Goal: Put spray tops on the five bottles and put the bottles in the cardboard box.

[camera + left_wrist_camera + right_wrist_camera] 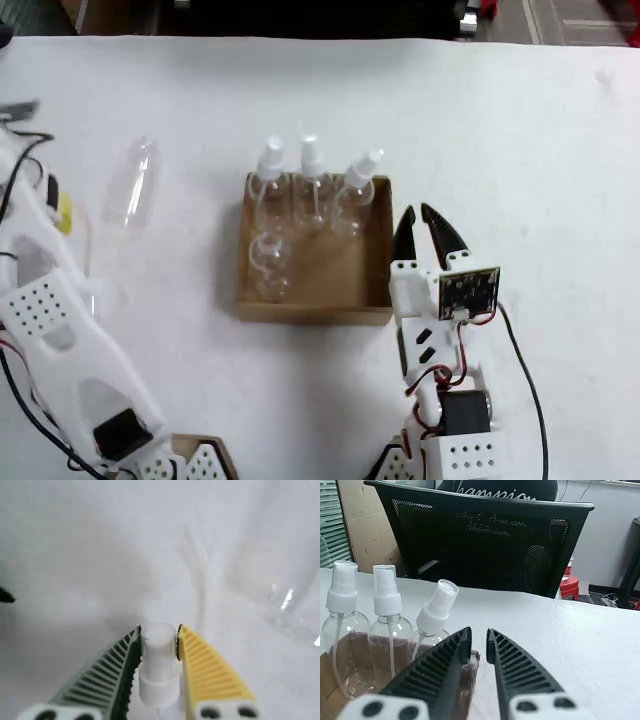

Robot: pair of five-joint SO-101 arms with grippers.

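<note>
My left gripper [159, 632] is shut on a white spray top [159, 665], held between its grey and yellow fingers just over the white table. A clear bottle [132, 182] with no top lies on its side beside that arm [50, 300]. The cardboard box [378, 250] holds three upright bottles with spray tops [311, 185] along its far wall and one topless bottle [268, 258] in front of them. My right gripper [418, 212] is just outside the box's right wall, its black fingers [445, 660] a little apart with nothing between them.
White table [520, 140] with free room to the right of and beyond the box. A black mesh chair [485, 540] stands past the table's far edge. A small brown cardboard piece [190, 447] lies at the near edge by the left arm's base.
</note>
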